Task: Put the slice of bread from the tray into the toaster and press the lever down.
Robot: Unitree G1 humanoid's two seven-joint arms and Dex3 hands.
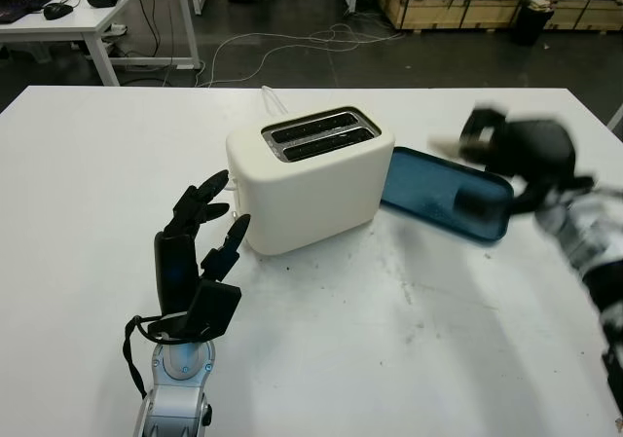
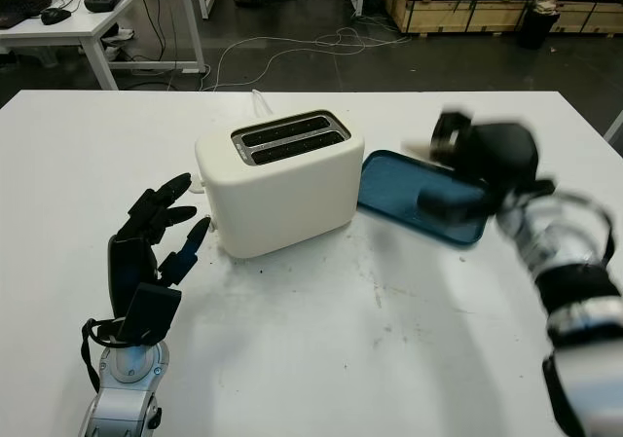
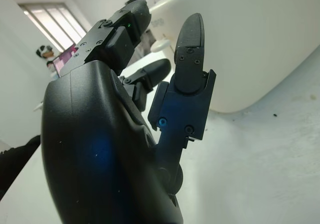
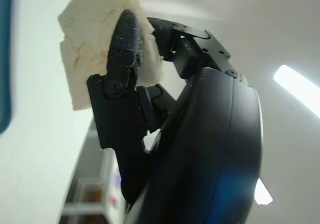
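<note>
One white bench (image 1: 389,359) carries a cream toaster (image 1: 311,179), with dark floor, cables and wooden crates beyond it. Right of the toaster, the right hand (image 4: 135,79) grips the bread slice (image 4: 95,39) above the blue tray (image 1: 443,194); the released left hand (image 1: 200,252) hovers just left of the toaster.

We note the left hand (image 1: 200,262): matte black shell, three jointed fingers (image 3: 187,39) with rounded ribbed pads, small screws at the knuckle plates, a blue sheen across the back. A tiny green light glows on one finger link. Its wrist (image 1: 182,364) is silver-grey metal with a blue ring, bolts, and a black cable looped beside it. We see the right hand (image 2: 482,164) built alike: black shell, hinged black fingers (image 4: 122,49). Its forearm (image 2: 574,291) is silver-grey, banded with black.
</note>
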